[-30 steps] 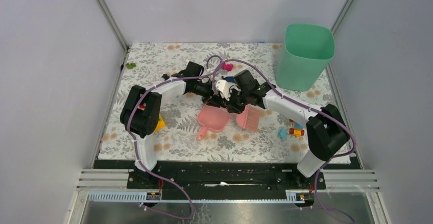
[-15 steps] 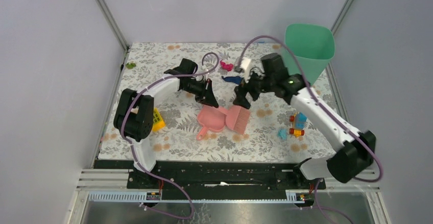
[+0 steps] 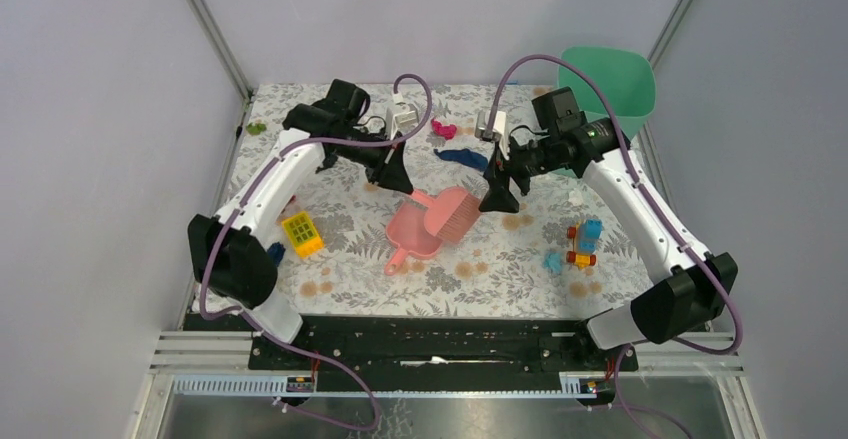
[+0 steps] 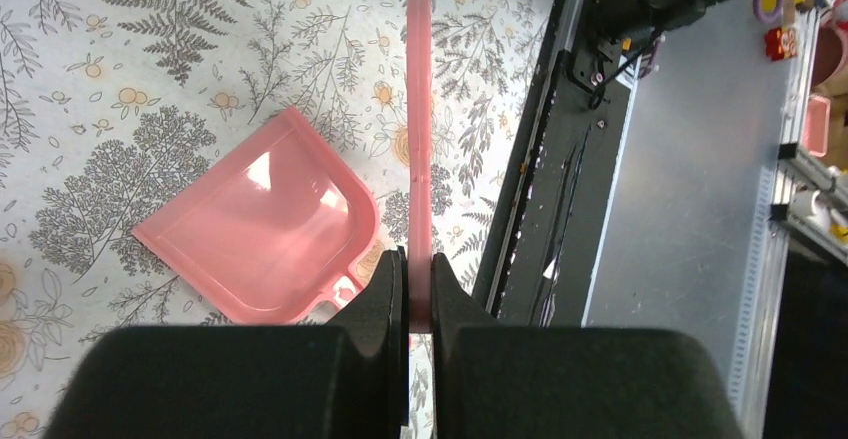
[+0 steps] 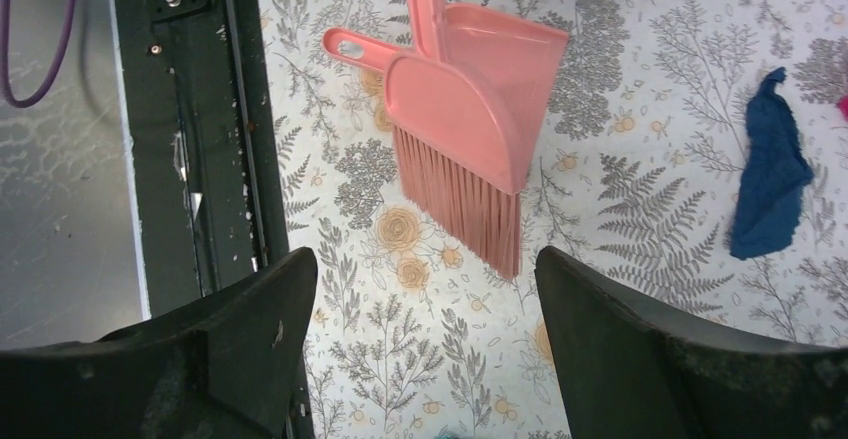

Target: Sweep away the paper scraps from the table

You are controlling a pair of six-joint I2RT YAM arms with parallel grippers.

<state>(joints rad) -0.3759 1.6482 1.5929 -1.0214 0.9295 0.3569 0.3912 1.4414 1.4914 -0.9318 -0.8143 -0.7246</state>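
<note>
Paper scraps (image 3: 462, 157) lie on the leaf-patterned table (image 3: 340, 269). A magenta wad (image 3: 443, 130) and a dark blue wad (image 5: 768, 169) sit near the far edge, between the two arms. A cyan wad (image 3: 552, 261) sits to the right, just beside the multicoloured toy-brick vehicle (image 3: 582, 242).

Left gripper (image 4: 419, 269): jaws pressed tight on the thin handle of the pink brush (image 3: 452, 214). The brush head hangs over the right part of the pink dustpan (image 3: 410, 237); whether the two touch cannot be told.

Right gripper (image 3: 497, 197): jaws spread wide and holding nothing, above the table just right of the brush head and near the dark blue wad.

Brush and dustpan occupy the middle of the table, nearer than the magenta and dark blue wads. A yellow studded brick (image 3: 300, 234) rests beside the left arm. A green bin (image 3: 605, 84) stands at the far right corner, partly hidden by the right arm. A small green object (image 3: 257, 128) lies at the far left edge.
</note>
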